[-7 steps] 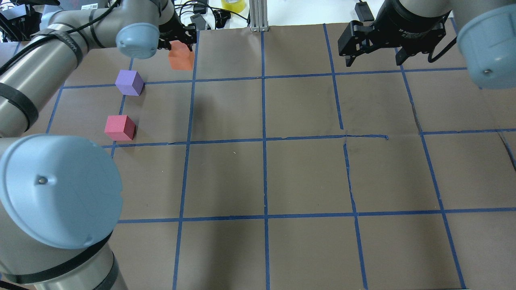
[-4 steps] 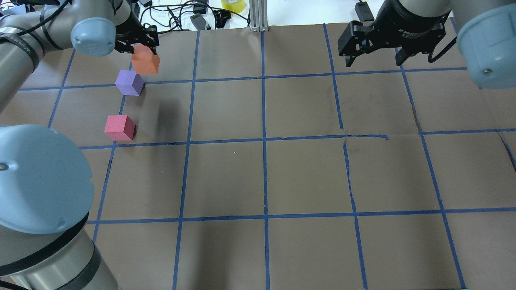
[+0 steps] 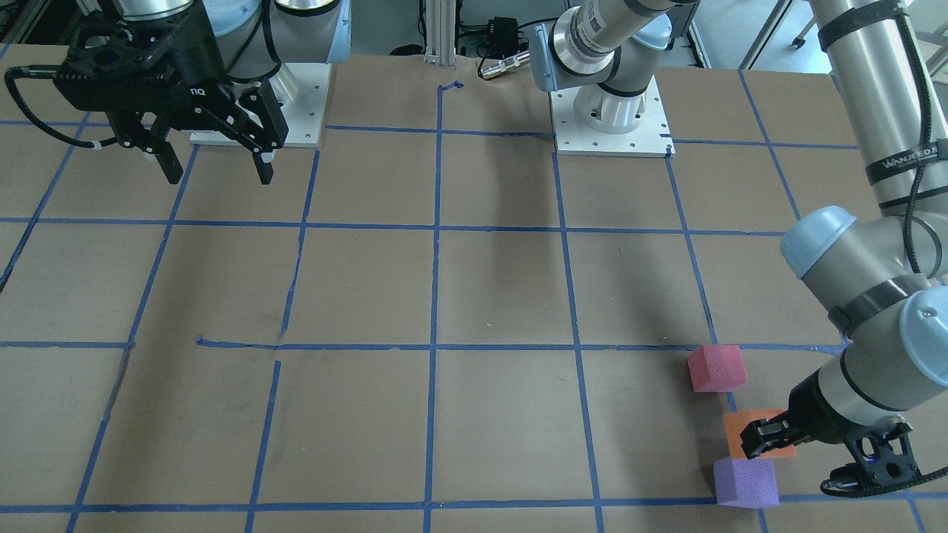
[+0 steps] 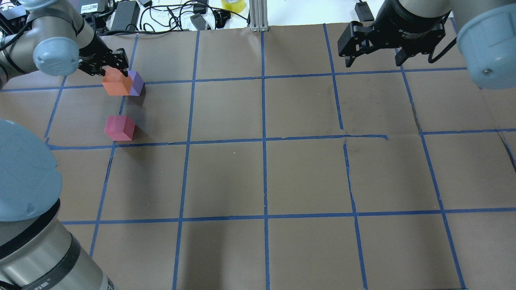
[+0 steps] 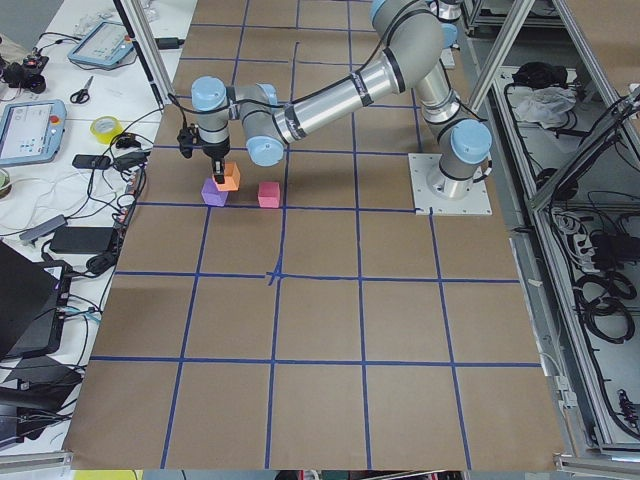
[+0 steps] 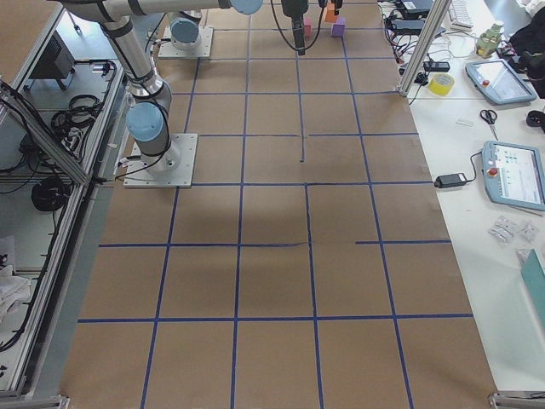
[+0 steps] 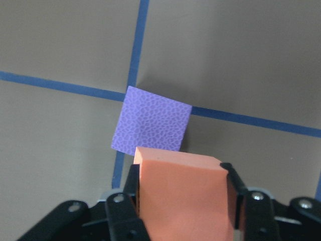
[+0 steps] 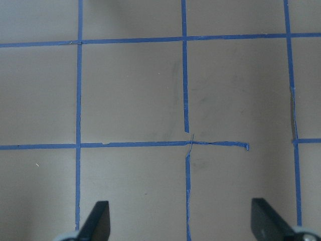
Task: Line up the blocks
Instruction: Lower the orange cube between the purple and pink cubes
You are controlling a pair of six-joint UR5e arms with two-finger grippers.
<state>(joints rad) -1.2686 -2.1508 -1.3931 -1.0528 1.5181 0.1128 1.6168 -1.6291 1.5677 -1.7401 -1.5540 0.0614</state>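
Note:
My left gripper (image 4: pixel 113 70) is shut on the orange block (image 4: pixel 116 82) and holds it above the table, partly over the purple block (image 4: pixel 136 83) in the overhead view. The left wrist view shows the orange block (image 7: pixel 183 193) between the fingers, with the purple block (image 7: pixel 153 119) on the table just beyond it. The pinkish-red block (image 4: pixel 119 127) sits on the table nearer the robot. In the front-facing view the pinkish-red (image 3: pixel 715 367), orange (image 3: pixel 748 429) and purple (image 3: pixel 745 482) blocks lie close together. My right gripper (image 4: pixel 373 60) is open and empty, high over the far right.
The table (image 4: pixel 266 173) is brown paper with a grid of blue tape. Cables, power bricks and a yellow tape roll (image 4: pixel 233 5) lie beyond the far edge. A metal post (image 4: pixel 258 16) stands at the far middle edge.
My left gripper has carried the orange block leftward and toward the robot, from right of the purple block to over it. The right arm has not moved.

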